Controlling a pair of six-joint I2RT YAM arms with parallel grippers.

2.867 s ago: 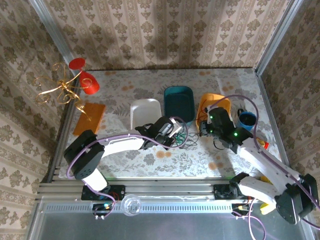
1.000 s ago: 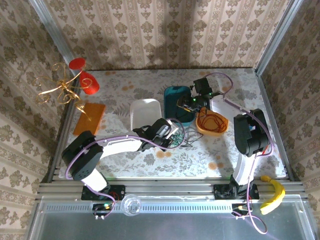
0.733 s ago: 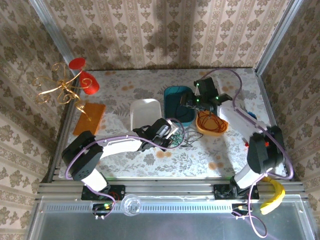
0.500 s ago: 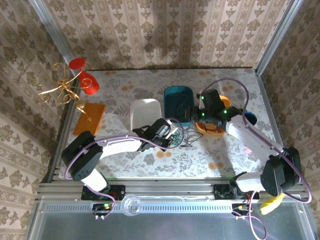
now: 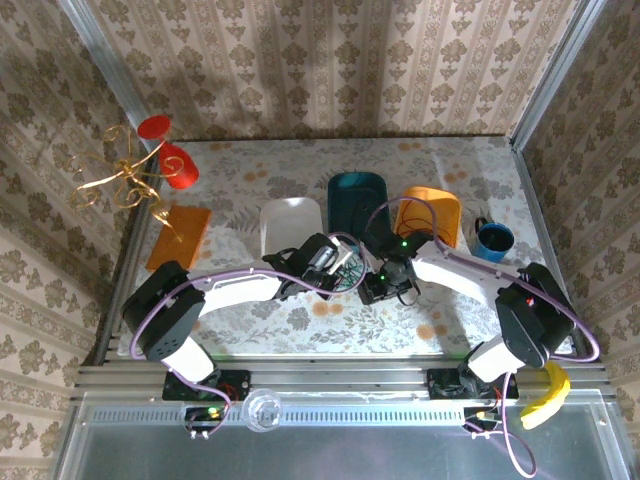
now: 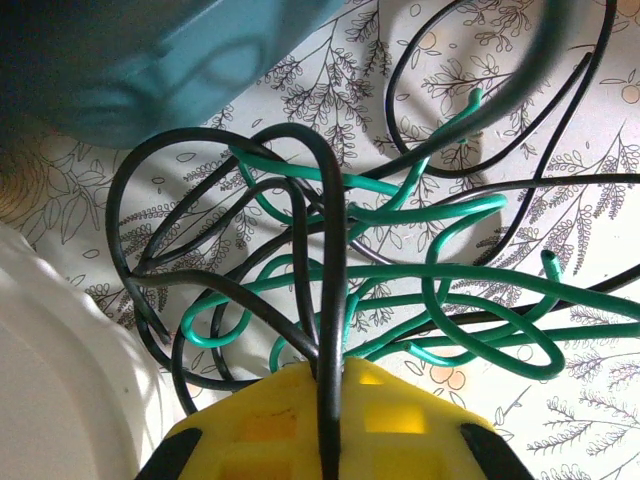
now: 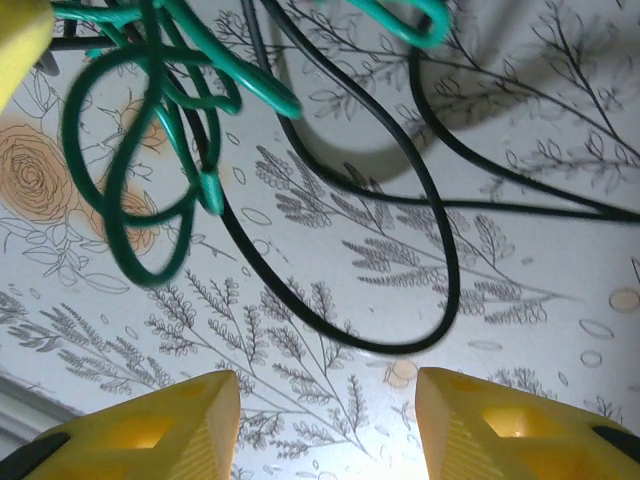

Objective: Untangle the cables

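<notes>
Cables (image 5: 352, 278), thin green and black wires knotted into one loose heap, lie on the floral-patterned desk (image 5: 300, 320) between my two pincers. My left pincer (image 5: 338, 265) sits at the heap's left edge and my right pincer (image 5: 385, 287) is open above its right side, so the tangle lies in the narrow space between them.

Through my left wrist camera, the left pincer (image 6: 330, 425) has its yellow fingers pressed together on a black cable (image 6: 336, 330), which rises straight out of the seam between them and arches over just ahead. The green cable (image 6: 470, 278) coils in several loops directly ahead of those fingertips, threaded through the black strands and spreading off to the right. Ahead and to the left is the rim of a teal plastic tray (image 6: 150, 60), and close on the left a white plastic tray (image 6: 60, 370).

Through my right wrist camera, the right pincer (image 7: 325, 420) stands moderately wide, with bare desk showing between its yellow fingers (image 7: 170, 415) and no cable in the gap. A black loop (image 7: 445, 250) lies just ahead of the fingertips, and the green coils (image 7: 207, 180) hang ahead and to the left.

Beyond both pincers, an orange plastic tray (image 5: 432, 212) stands beside the teal one.
</notes>
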